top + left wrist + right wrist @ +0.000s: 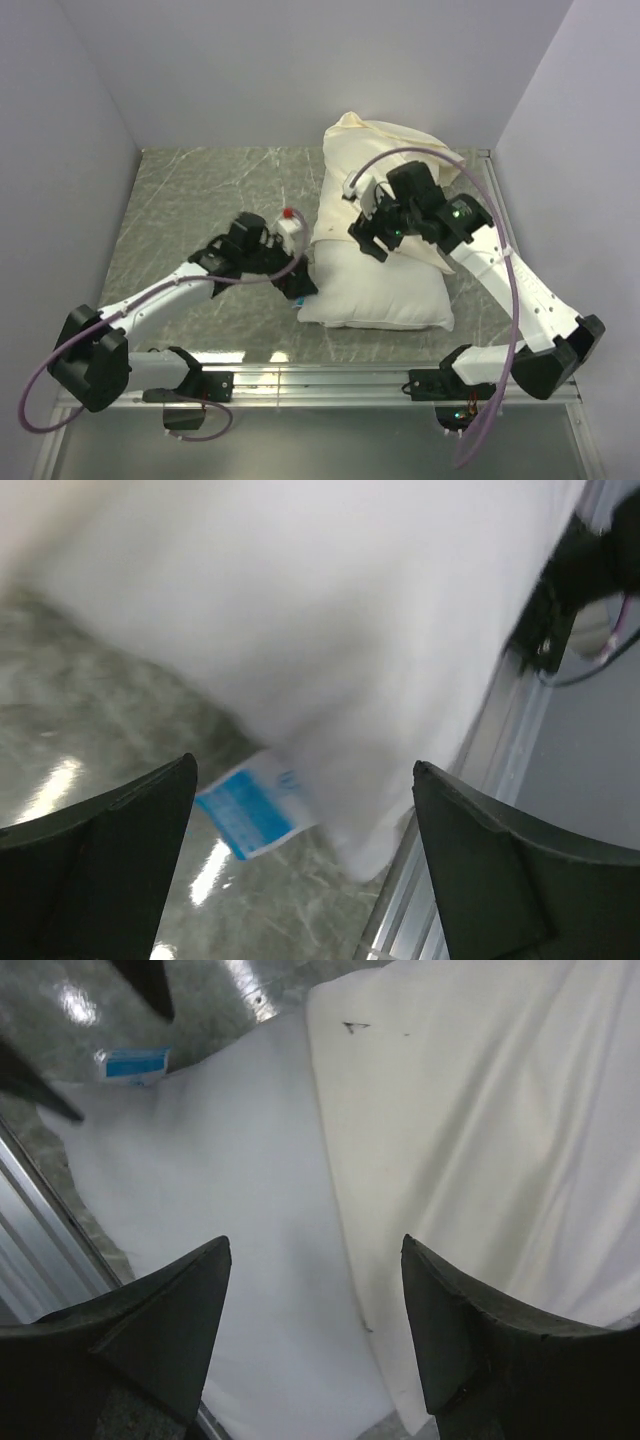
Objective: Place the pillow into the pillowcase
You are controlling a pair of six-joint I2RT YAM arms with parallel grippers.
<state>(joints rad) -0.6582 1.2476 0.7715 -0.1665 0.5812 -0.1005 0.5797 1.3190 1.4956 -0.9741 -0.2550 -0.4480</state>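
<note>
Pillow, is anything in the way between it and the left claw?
Nothing visible is. The open left gripper sits right at the near corner of the pillow, and only the pillow's own blue tag shows in the gap.

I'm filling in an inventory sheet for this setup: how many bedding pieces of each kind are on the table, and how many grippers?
Pillow: 1
Pillowcase: 1
Grippers: 2 (left gripper, right gripper)
Total: 4
</note>
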